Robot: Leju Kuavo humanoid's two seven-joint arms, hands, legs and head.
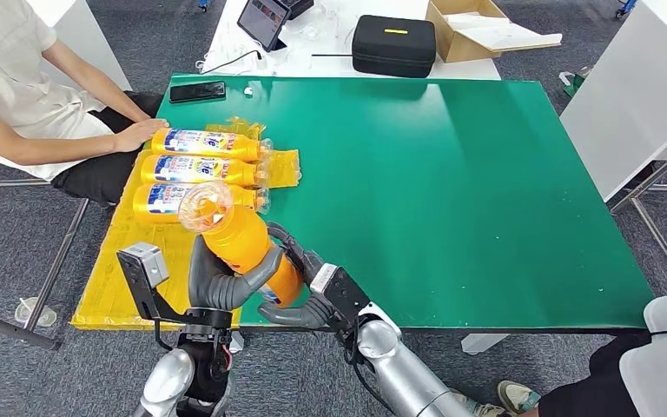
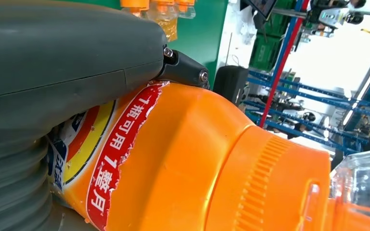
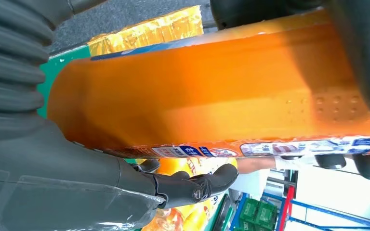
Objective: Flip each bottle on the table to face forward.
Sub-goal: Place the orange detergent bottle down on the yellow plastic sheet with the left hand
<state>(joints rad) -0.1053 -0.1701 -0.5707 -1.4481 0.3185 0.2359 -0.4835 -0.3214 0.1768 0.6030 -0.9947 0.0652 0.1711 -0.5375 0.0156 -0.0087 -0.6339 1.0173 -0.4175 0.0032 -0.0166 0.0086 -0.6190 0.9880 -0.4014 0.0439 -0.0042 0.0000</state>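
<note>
One robot hand grips one orange bottle (image 1: 241,241) above the surface's near left corner: the left robot hand (image 1: 217,280) wraps its body from below, and the right robot hand (image 1: 300,291) is open around its lower end. The bottle tilts, its clear cap (image 1: 205,206) raised toward the far side. Just beyond it, three more orange bottles (image 1: 200,169) lie side by side on yellow plastic sheeting (image 1: 113,278) along the green surface's (image 1: 452,191) left edge. A seated person's hand (image 1: 139,135) rests by the farthest bottle. A black phone (image 1: 197,91) lies at the far left corner.
</note>
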